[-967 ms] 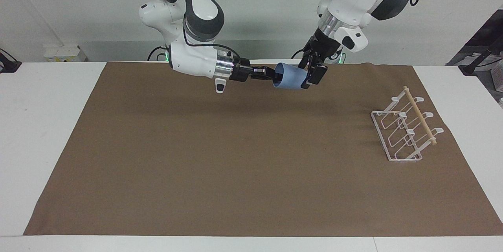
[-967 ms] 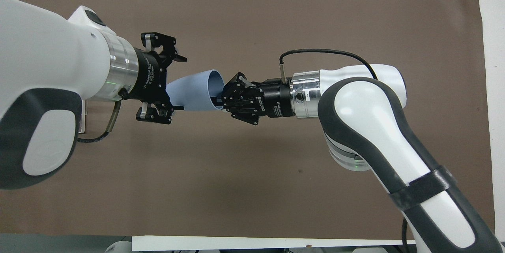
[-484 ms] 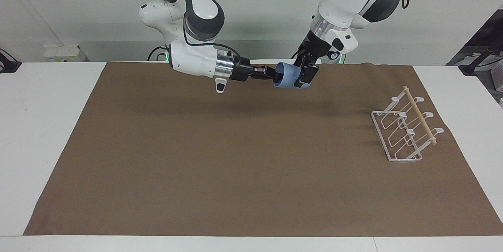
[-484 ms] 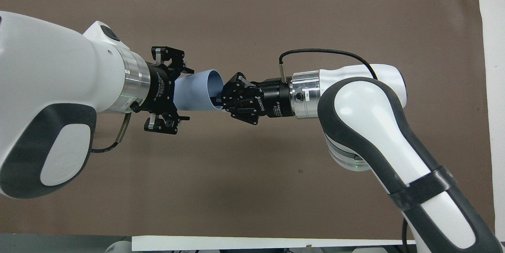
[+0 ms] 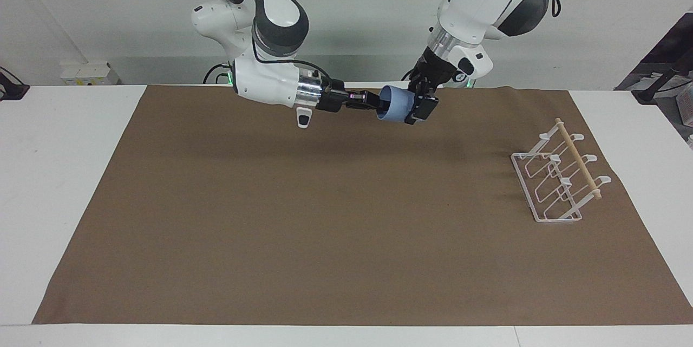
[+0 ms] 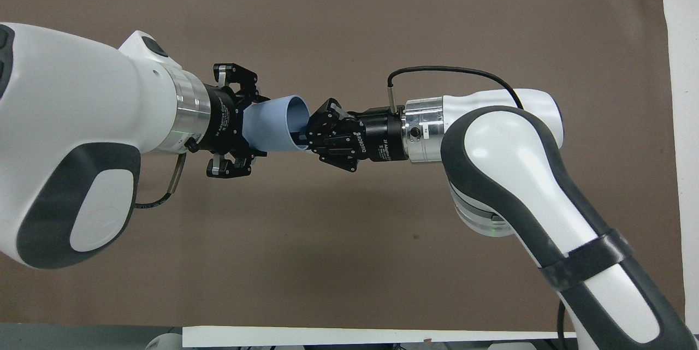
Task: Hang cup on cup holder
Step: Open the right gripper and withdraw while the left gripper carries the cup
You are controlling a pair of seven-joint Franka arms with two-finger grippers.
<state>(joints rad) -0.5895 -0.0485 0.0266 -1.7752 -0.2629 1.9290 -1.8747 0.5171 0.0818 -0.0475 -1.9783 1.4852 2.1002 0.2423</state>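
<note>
Up in the air, over the middle of the brown mat (image 5: pixel 303 228), we hold the cup (image 5: pixel 396 106) between our two grippers.

The cup lies on its side, with its long way running from one gripper to the other. Our right gripper (image 6: pixel 308 137) is pinched tight on the cup's wide rim, with one finger inside the mouth. Our left gripper (image 6: pixel 248 120) sits around the narrow bottom end, its fingers spread on both sides of the cup; they have just closed on it. The cup holder (image 5: pixel 560 178) stands on the mat, well apart from the cup, at the left arm's end of the table. Our left arm is the one closer to it, so we think it should take the cup and carry it that way.
</note>
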